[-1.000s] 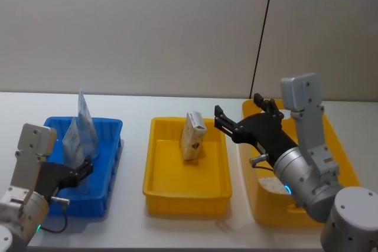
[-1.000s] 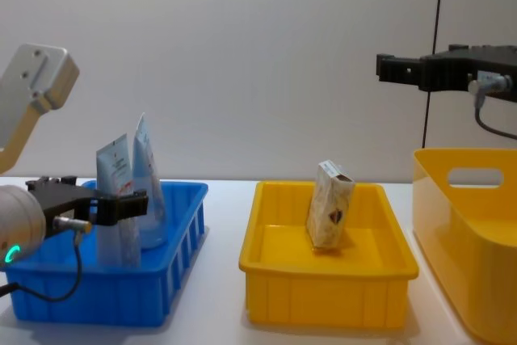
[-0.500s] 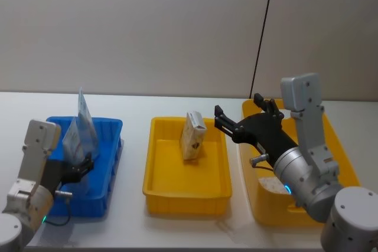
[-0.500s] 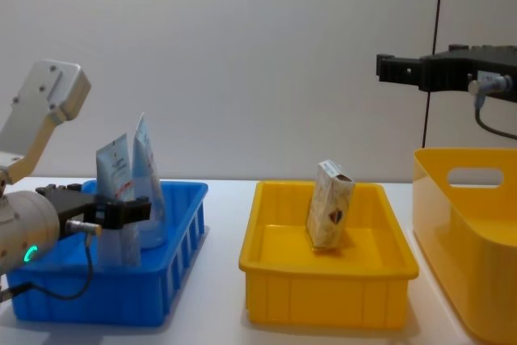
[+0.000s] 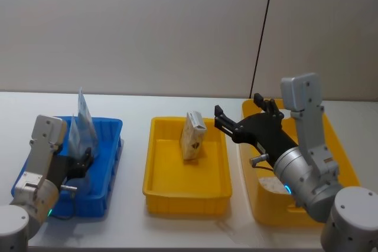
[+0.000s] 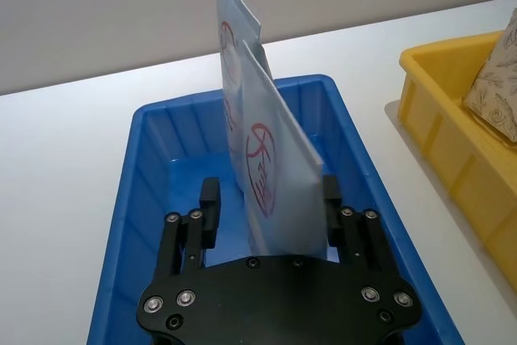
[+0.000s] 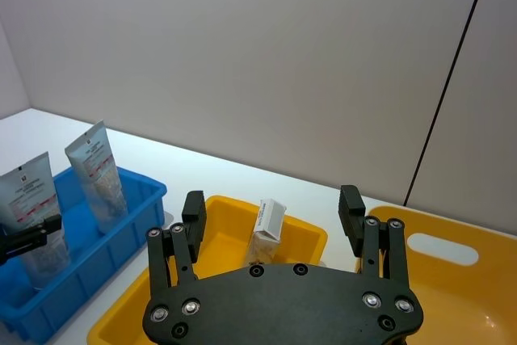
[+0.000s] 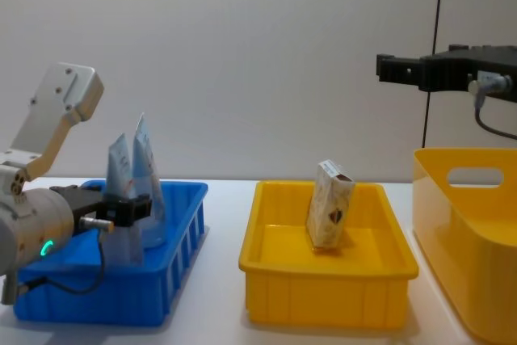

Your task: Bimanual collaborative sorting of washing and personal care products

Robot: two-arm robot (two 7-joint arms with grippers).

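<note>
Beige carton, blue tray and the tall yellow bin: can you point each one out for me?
beige printed carton (image 8: 329, 216), chest view, on its front face.
blue tray (image 8: 129, 303), chest view, on its near wall.
tall yellow bin (image 8: 464, 248), chest view, on its side wall.

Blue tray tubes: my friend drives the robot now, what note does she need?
Left gripper is low in the blue tray at the nearer tube; grip unclear.
Right gripper is open and empty, raised between the middle yellow tray and the right yellow bin.
Done: farther tube in the blue tray, beige carton in the middle tray, whitish pack in the bin.
Left: probably just settling the nearer tube.
</note>
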